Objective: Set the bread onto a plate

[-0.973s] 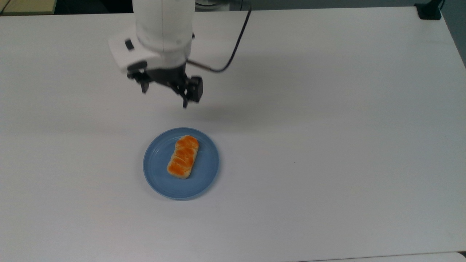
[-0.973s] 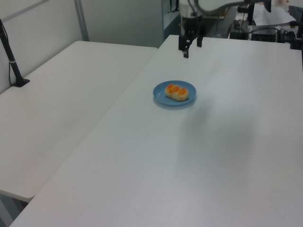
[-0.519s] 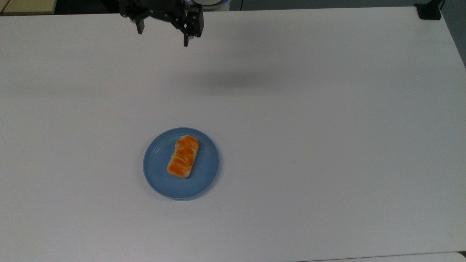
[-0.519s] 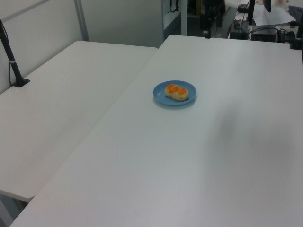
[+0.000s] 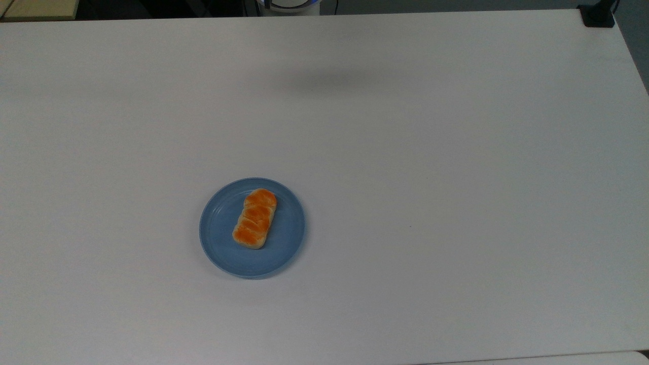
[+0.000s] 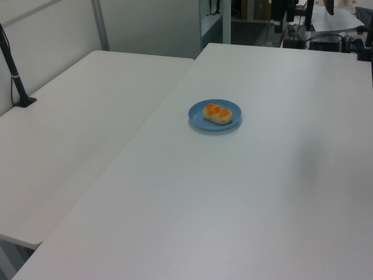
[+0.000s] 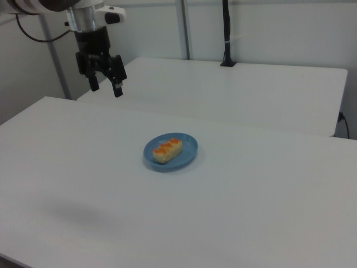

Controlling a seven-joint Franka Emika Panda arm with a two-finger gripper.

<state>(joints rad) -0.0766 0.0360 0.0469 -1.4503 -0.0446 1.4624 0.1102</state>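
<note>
resting bread (image 5: pixel 254 218) on plate (image 5: pixel 286 238) (flat)

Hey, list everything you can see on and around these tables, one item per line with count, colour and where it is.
bread: one, orange-brown top with pale sides, lying on the plate
plate: one, light blue, on the near white table
table: two, white, side by side; the second stands behind in the right view
pole: one, black, upright at the second table's far edge
claw: one, black, open, empty, hanging in the air to the right view's upper left, well apart from the plate
</note>
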